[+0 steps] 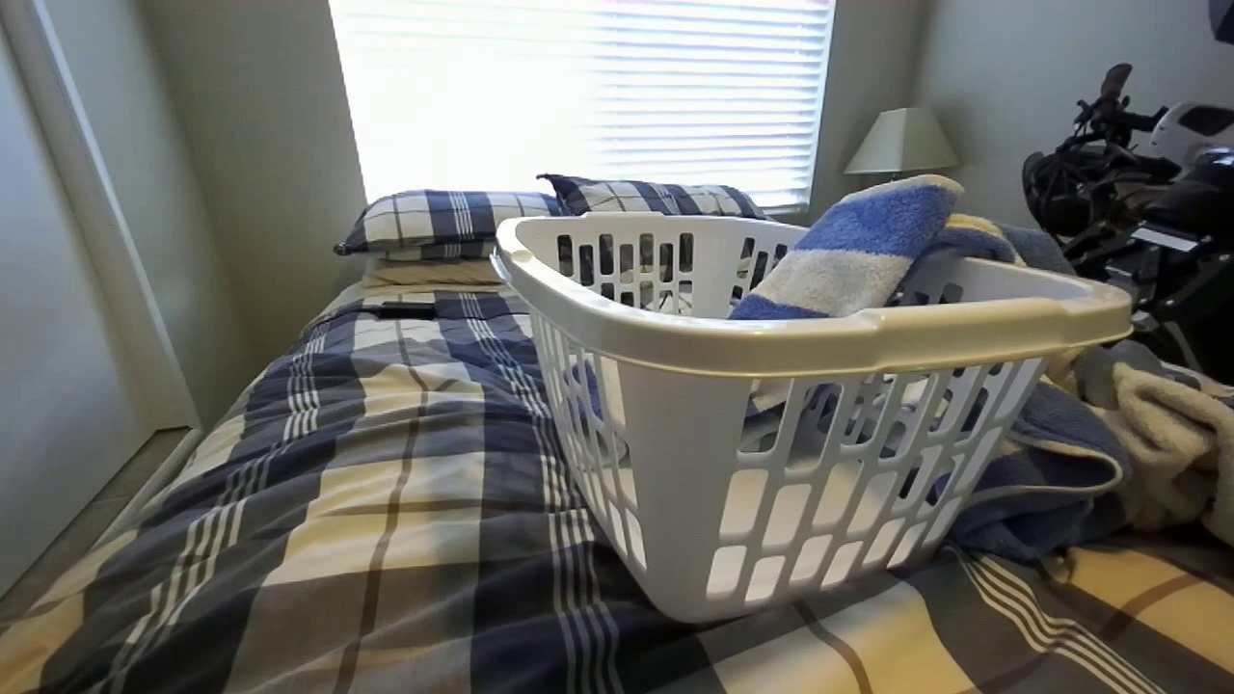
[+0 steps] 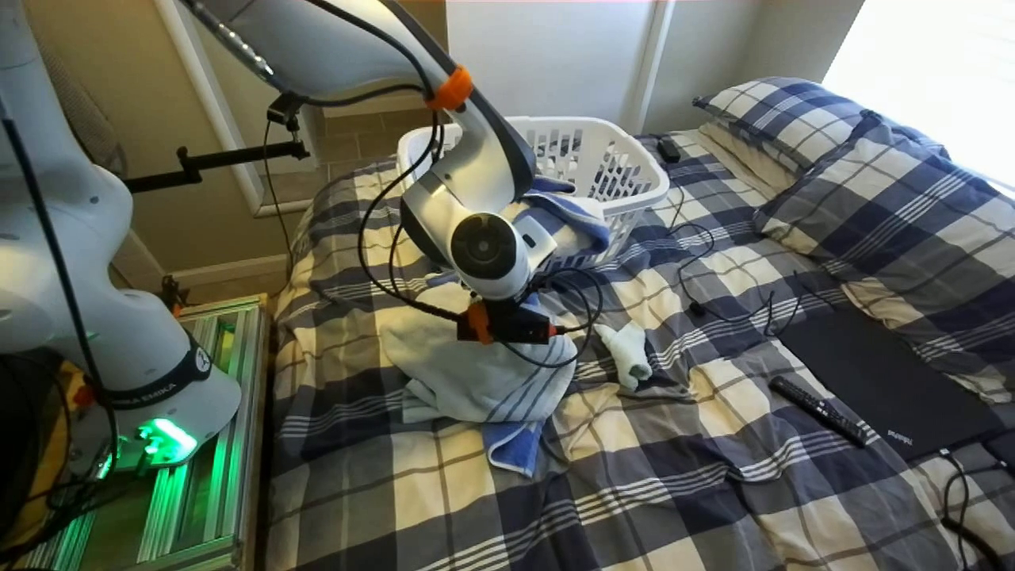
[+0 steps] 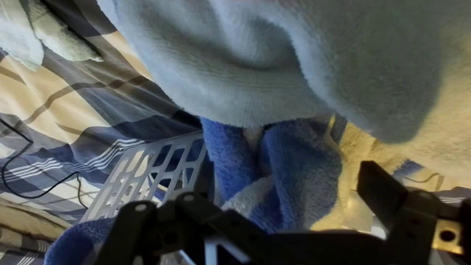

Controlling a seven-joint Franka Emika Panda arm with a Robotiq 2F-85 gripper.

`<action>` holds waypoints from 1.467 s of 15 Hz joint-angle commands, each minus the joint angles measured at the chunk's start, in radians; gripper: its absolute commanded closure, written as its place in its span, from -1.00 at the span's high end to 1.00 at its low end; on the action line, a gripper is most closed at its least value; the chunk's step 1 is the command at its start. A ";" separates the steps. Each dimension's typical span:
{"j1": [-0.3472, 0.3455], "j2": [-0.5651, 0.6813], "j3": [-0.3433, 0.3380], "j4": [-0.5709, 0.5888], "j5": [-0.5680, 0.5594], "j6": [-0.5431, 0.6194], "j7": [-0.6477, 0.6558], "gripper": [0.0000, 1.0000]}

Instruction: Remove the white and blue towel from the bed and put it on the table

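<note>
Wrist view: a plush, creased blue-and-white towel (image 3: pixel 301 169) sits mid-frame, just beside the white basket (image 3: pixel 178 142) on the bed (image 3: pixel 73 97). The end effector (image 3: pixel 287 176) stands wide, its jaws well apart. In both exterior views similar cloth (image 1: pixel 858 260) hangs over the basket's rim; whether it is the same piece, I cannot tell. In an exterior view, "ThinkPad" shows on the laptop (image 2: pixel 880 381), lower right, and "EMIKA" on the arm (image 2: pixel 484 159), which hides part of the basket.
</note>
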 commanded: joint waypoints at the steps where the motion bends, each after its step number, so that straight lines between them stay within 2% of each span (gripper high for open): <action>1: -0.004 0.105 0.019 0.088 0.054 0.011 -0.011 1.00; 3: -0.003 0.146 0.027 0.114 0.046 -0.007 0.013 1.00; 4: 0.000 0.159 0.034 0.121 0.040 -0.015 0.022 0.50; 6: 0.005 0.178 0.049 0.133 0.031 -0.030 0.028 0.32; 9: 0.013 0.160 0.063 0.126 0.002 -0.087 0.107 -0.12; 15: 0.013 -0.007 0.035 0.070 -0.134 -0.167 0.342 -0.95; 18: -0.011 -0.110 0.020 0.069 -0.186 -0.256 0.425 -0.90; 22: -0.030 -0.258 -0.005 0.095 -0.182 -0.355 0.452 -0.91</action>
